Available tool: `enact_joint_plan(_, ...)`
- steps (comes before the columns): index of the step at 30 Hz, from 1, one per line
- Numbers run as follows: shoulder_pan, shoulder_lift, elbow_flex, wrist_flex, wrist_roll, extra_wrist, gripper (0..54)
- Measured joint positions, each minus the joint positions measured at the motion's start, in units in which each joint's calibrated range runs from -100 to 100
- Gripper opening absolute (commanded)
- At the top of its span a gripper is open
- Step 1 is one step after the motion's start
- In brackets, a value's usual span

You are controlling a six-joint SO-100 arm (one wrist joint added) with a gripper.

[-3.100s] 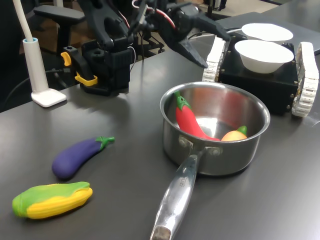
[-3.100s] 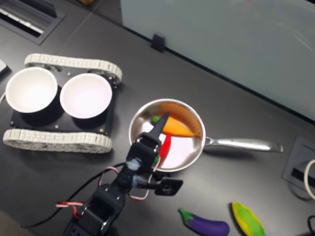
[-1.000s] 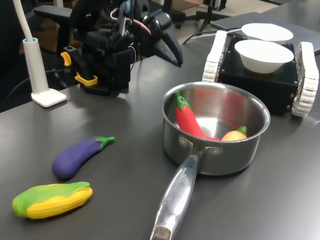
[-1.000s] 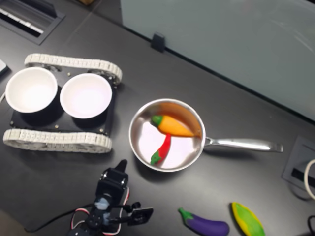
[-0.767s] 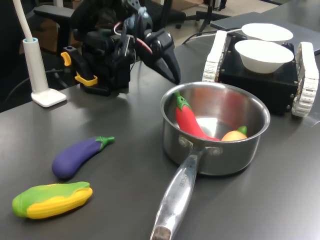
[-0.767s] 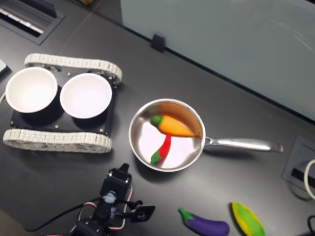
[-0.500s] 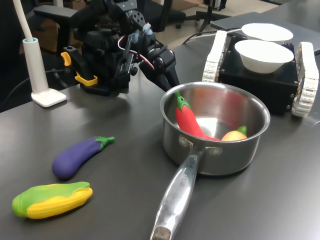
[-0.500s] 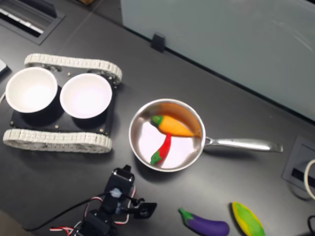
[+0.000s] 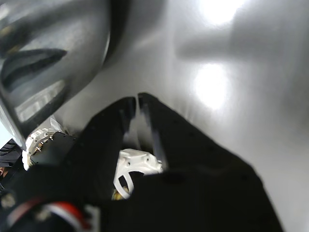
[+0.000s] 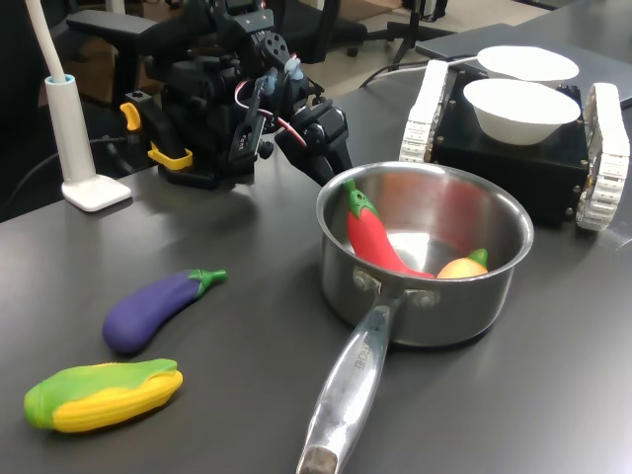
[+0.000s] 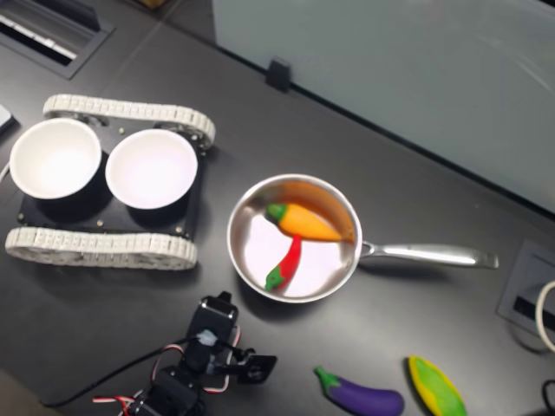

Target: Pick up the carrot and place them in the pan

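The carrot (image 11: 310, 223) now lies inside the pan (image 11: 251, 214), resting on the bottom against the wall on the side toward the long handle (image 11: 429, 255), its green cap pointing toward the pan's middle. The red chili pepper (image 11: 286, 263) lies beside it in the same pan, its stem end toward my side. I have come away from above the pan, where I hung a few seconds ago, and folded back toward my base near the edge of the surface; over the last second I have only tipped down a little more. By my reckoning the placing is done and what remains is settling into rest.

My jaws (image 10: 336, 161) hang just outside the pan's rim on the side away from the handle, pointing down at the bare surface (image 9: 231, 121). In the wrist view they stand all but together, only a thin slit between the two black fingers (image 9: 166, 126), and nothing sits in that slit. I hold nothing, and I cannot tell whether the tips touch the surface or the pan wall; they look just clear of both.

The eggplant (image 10: 153, 308) and corn cob (image 10: 104, 393) lie well apart from me, untouched.
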Motion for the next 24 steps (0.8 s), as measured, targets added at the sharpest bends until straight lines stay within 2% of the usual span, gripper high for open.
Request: enact_joint_plan(24,-1.3,0.0,0.0,0.0,1.2,0.0,0.2)
